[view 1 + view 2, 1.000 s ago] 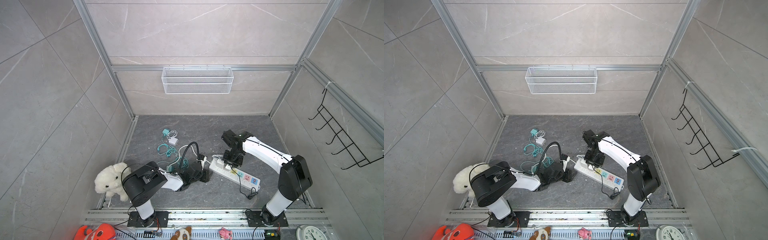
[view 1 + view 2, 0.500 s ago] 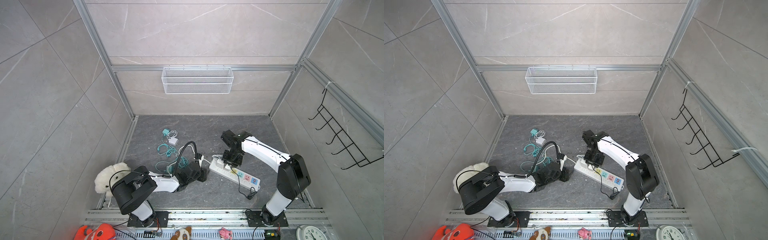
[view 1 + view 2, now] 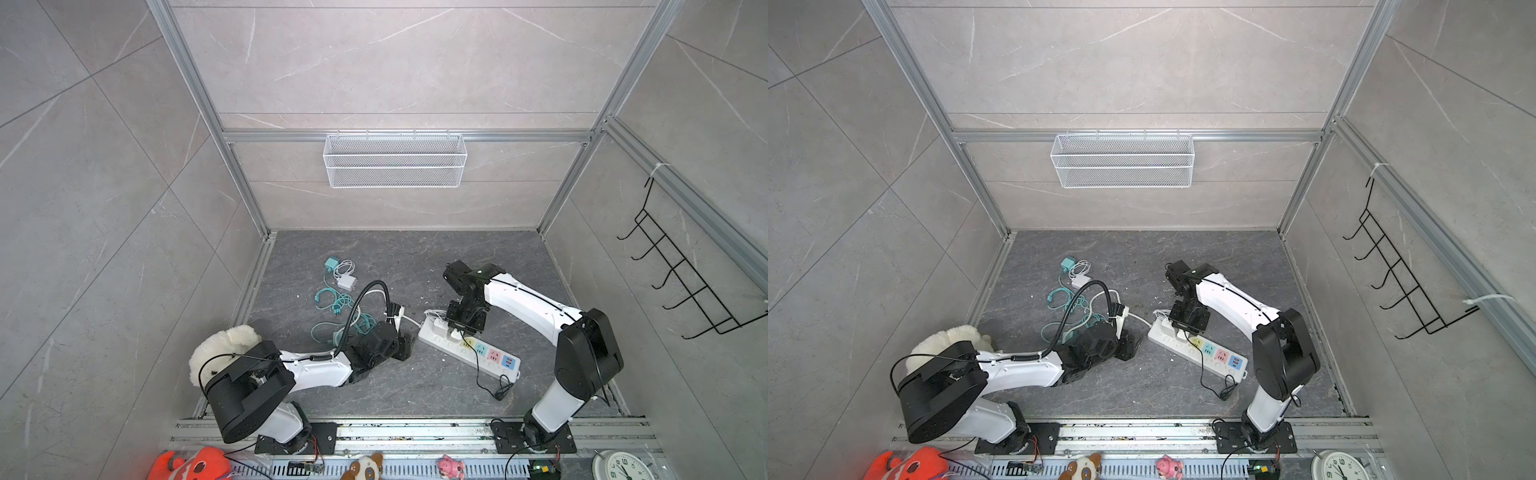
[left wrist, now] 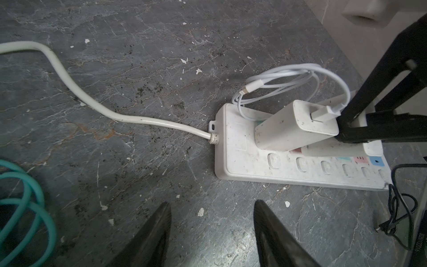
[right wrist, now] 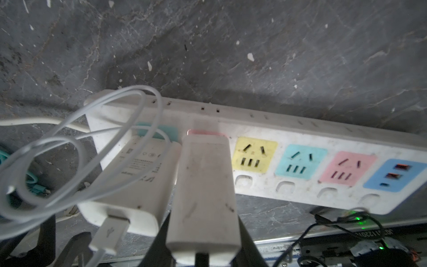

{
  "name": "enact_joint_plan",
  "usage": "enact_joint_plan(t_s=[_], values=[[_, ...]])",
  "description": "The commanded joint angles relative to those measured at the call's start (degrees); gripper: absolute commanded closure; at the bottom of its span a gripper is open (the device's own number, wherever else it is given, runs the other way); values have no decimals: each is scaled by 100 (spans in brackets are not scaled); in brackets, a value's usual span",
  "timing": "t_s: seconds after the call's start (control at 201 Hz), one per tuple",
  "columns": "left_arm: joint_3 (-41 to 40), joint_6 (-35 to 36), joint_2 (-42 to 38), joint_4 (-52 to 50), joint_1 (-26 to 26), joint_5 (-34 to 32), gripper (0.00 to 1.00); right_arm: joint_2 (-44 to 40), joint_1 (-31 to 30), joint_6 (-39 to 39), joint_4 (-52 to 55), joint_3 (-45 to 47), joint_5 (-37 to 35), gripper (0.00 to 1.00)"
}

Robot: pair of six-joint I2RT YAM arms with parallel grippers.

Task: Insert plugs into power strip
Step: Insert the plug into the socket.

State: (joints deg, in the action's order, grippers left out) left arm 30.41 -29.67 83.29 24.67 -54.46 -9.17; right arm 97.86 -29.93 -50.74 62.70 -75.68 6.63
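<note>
Along the near rail sit an orange toy (image 3: 187, 467) and a clock (image 3: 619, 465). A white plush (image 3: 224, 345) lies by the left arm's base. The worktop (image 3: 415, 266) is dark grey, slate-veined and flecked with pale chips, boxed in by grey marble-look tiles and aluminium posts.

The left tool (image 4: 211, 205) hangs low over bare worktop, fingers spread with nothing between them, just short of the cord end of the power strip (image 5: 265, 129). The strip lies slantwise toward the right arm. The right tool (image 5: 203, 240) is clamped on a white plug (image 5: 204, 185) standing on the strip's first pink socket. Beside it a tilted white plug (image 4: 293, 129) sits in the end teal socket, its white cable looped above.

Only the right wrist view shows the free sockets clearly: yellow, teal, pink, then a blue USB panel. Only the top views show a loose teal plug (image 3: 331, 263) and a loose white plug (image 3: 346, 283) farther back.

A wire basket (image 3: 395, 160) hangs on the back wall and a black hook rack (image 3: 681, 286) on the right wall.
</note>
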Motion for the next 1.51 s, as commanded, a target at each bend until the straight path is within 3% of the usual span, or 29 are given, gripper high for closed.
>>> enact_joint_plan(t_s=[0.0,0.363,0.632,0.866,1.418,1.503], values=[[25,164,-262,-15,-12,-206,40,127,62,173,44,55,-201,100],[13,308,-1020,-410,-9,-540,39,492,58,143,-6,192,-149,100],[-26,352,-1528,-699,-10,-693,39,893,58,253,234,-298,-271,100],[-25,442,-1832,-894,-11,-876,38,1126,49,222,-59,19,-141,100],[102,511,-1808,-1119,1,-1100,37,1111,54,496,-340,227,-77,100],[131,524,-1810,-1201,5,-1200,36,1130,49,620,-265,79,3,92]])
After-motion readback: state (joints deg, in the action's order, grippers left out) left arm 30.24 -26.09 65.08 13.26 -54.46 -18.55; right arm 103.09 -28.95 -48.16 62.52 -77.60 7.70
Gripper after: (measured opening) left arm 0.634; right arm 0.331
